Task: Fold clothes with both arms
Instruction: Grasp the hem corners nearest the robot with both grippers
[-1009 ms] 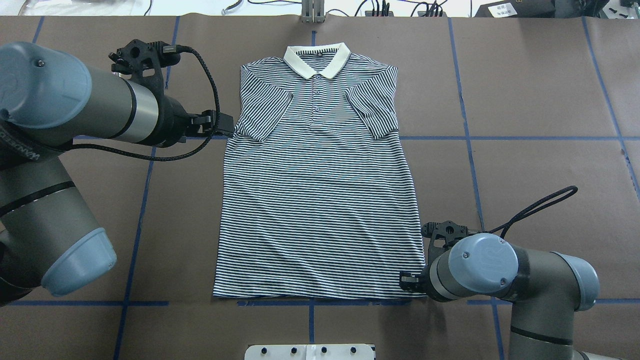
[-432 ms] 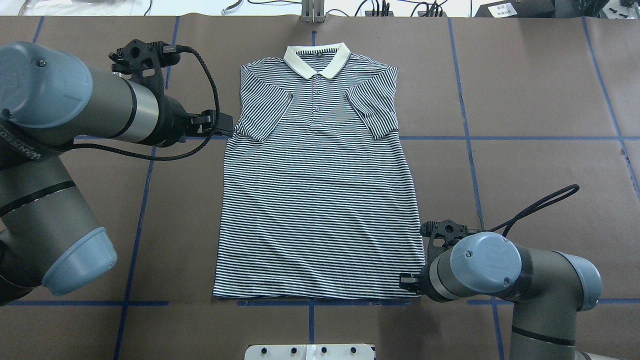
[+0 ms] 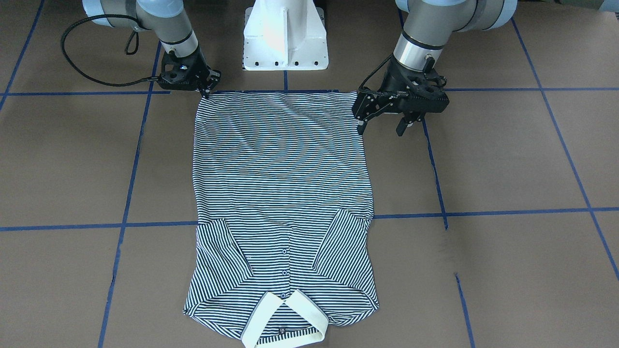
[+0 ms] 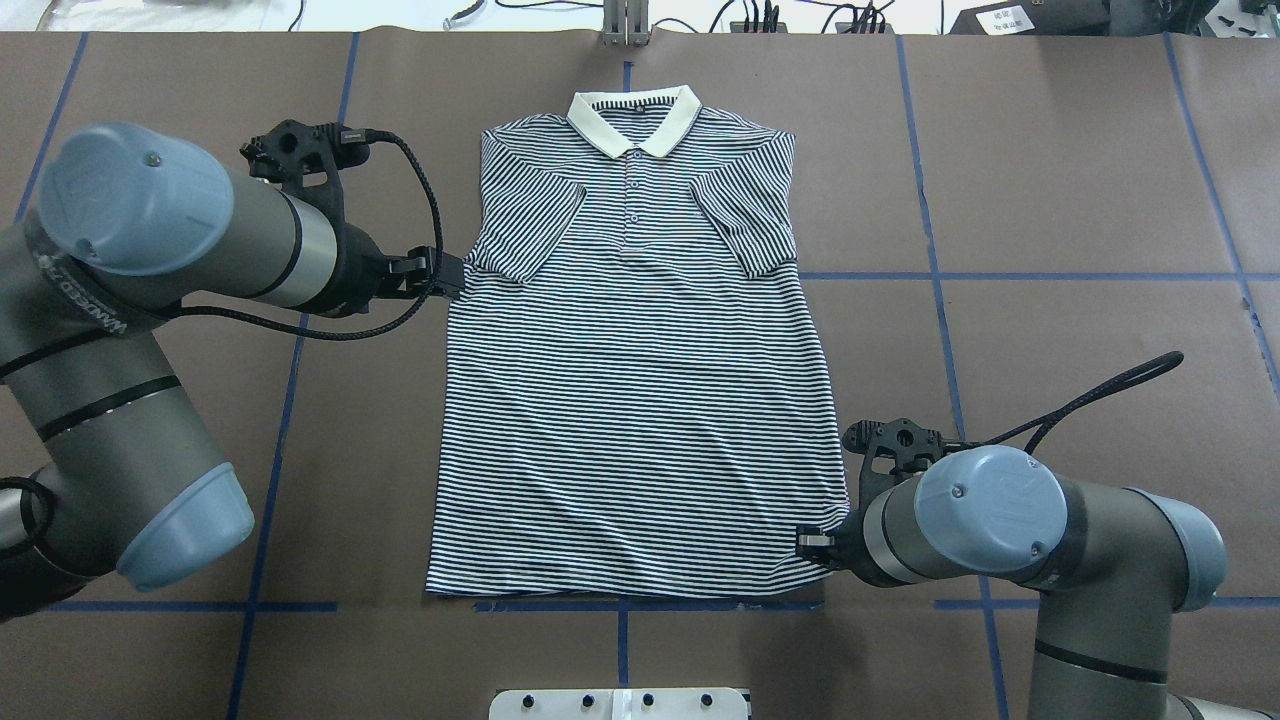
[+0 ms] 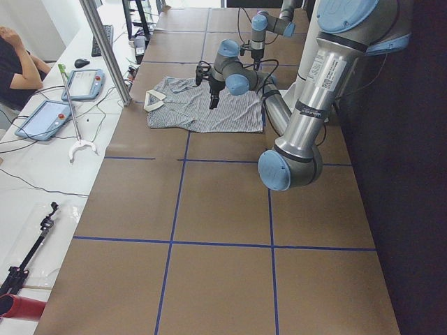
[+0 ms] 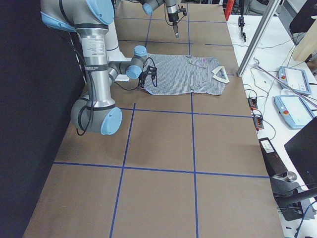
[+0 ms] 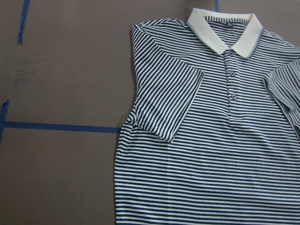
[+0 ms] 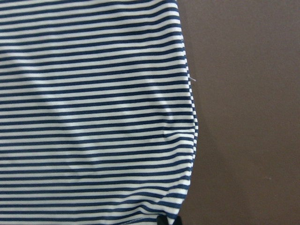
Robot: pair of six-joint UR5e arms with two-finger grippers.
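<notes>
The striped polo shirt (image 4: 640,400) lies flat and face up on the brown table, cream collar (image 4: 633,118) at the far side and both sleeves folded in. My left gripper (image 3: 382,128) hangs open above the table just off the shirt's left edge (image 4: 450,277), touching nothing; its wrist view looks down on the shirt (image 7: 211,164) from a height. My right gripper (image 3: 205,91) is low at the hem's right corner (image 4: 805,543) and looks shut on it. Its wrist view shows the shirt (image 8: 93,117) close up, puckered at the edge.
The white pedestal base (image 3: 285,34) stands behind the hem. Blue tape lines (image 4: 930,275) grid the table. A metal post (image 4: 625,25) and cables sit beyond the collar. A person (image 5: 14,56) sits at a side bench with tablets (image 5: 42,118).
My left arm has come down a little, its gripper shifting slightly along the shirt's left edge. The right arm has crept a little forward at the hem corner.
</notes>
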